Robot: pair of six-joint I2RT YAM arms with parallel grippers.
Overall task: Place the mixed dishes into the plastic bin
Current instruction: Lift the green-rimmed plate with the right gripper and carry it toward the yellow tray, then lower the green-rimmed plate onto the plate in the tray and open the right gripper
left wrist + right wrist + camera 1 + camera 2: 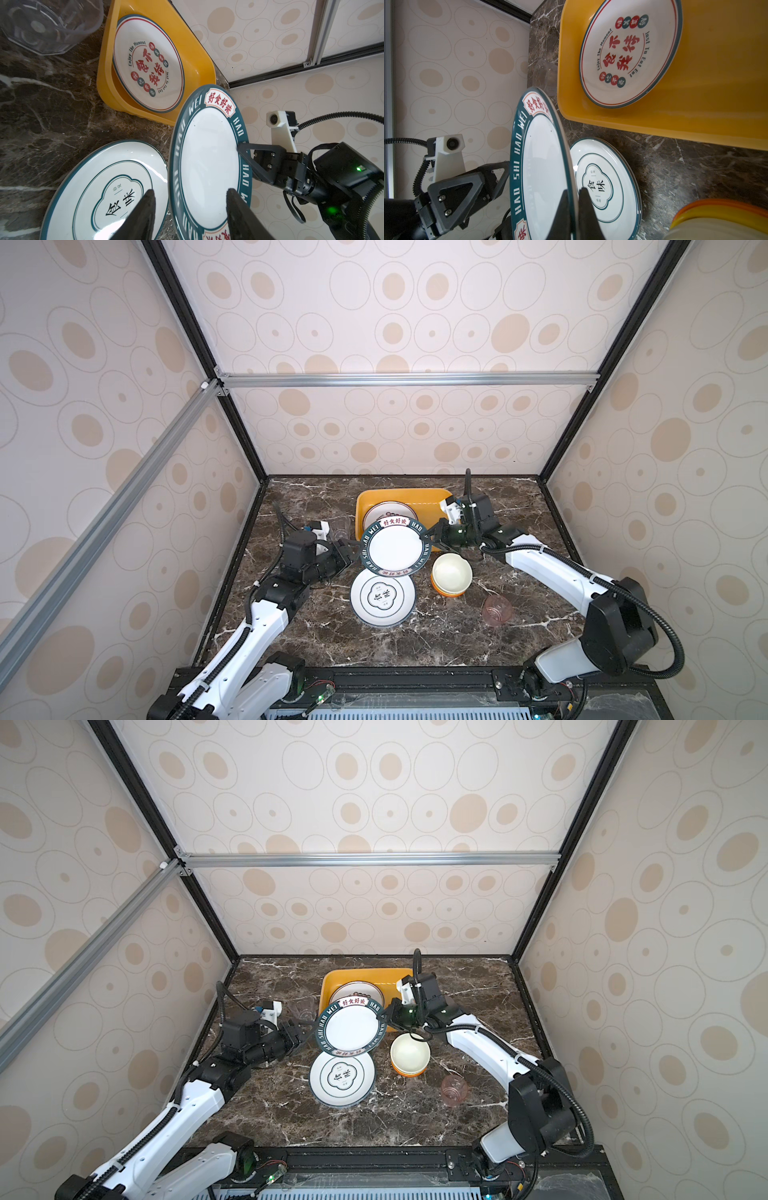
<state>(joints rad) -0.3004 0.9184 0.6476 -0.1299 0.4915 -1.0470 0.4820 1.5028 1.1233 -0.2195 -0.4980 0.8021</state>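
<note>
1. Handover: right claw (574, 190) grips the right rim of the teal plate (394, 547); left claw (190, 190) gapes around its left; plate hangs just near of the bin (428, 498).
2. Next: swing far; lower into bin.

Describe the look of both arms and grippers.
The left arm and right arm have white shells, black joints and ribbed black cable conduits. The left gripper and right gripper are black with triangular open-frame fingers, each beside a white camera mount. Green lights glow on the right arm's wrist.
</note>
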